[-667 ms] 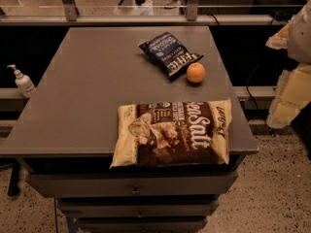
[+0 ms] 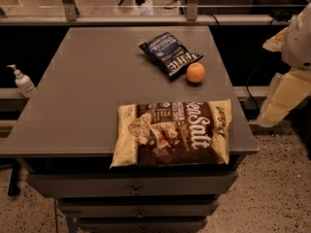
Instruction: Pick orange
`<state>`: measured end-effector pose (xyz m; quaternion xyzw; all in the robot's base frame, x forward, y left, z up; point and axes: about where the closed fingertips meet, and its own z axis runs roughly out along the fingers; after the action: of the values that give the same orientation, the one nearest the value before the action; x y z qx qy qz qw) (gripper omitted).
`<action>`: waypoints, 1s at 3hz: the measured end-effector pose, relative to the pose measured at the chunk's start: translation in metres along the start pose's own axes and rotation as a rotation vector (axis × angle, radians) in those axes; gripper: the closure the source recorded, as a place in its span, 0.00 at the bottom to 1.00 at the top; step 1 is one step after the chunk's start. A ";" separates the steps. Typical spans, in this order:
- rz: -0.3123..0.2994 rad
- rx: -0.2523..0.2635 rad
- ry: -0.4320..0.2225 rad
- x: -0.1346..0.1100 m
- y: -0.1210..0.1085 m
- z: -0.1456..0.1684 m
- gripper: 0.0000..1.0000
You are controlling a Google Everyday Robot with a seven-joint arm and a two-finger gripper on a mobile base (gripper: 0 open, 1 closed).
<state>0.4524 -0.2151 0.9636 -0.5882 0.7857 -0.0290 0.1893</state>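
Observation:
The orange [image 2: 196, 73] is a small round fruit on the grey table [image 2: 92, 91], towards its right side. It touches the lower corner of a dark blue snack bag [image 2: 168, 53]. My gripper [image 2: 281, 100] shows as pale cream parts at the right edge of the camera view, off the table's right side and higher than the orange. It is well apart from the orange and holds nothing that I can see.
A large brown and cream chip bag [image 2: 172, 131] lies along the table's front edge. A white pump bottle [image 2: 22, 81] stands on a ledge to the left. Drawers [image 2: 131, 191] sit under the table. A rail [image 2: 146, 19] runs behind it.

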 end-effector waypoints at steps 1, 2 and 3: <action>0.076 0.004 -0.109 0.004 -0.009 0.049 0.00; 0.138 0.055 -0.251 -0.001 -0.036 0.084 0.00; 0.173 0.165 -0.373 -0.008 -0.082 0.097 0.00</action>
<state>0.5615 -0.2161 0.8980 -0.4963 0.7795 0.0328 0.3807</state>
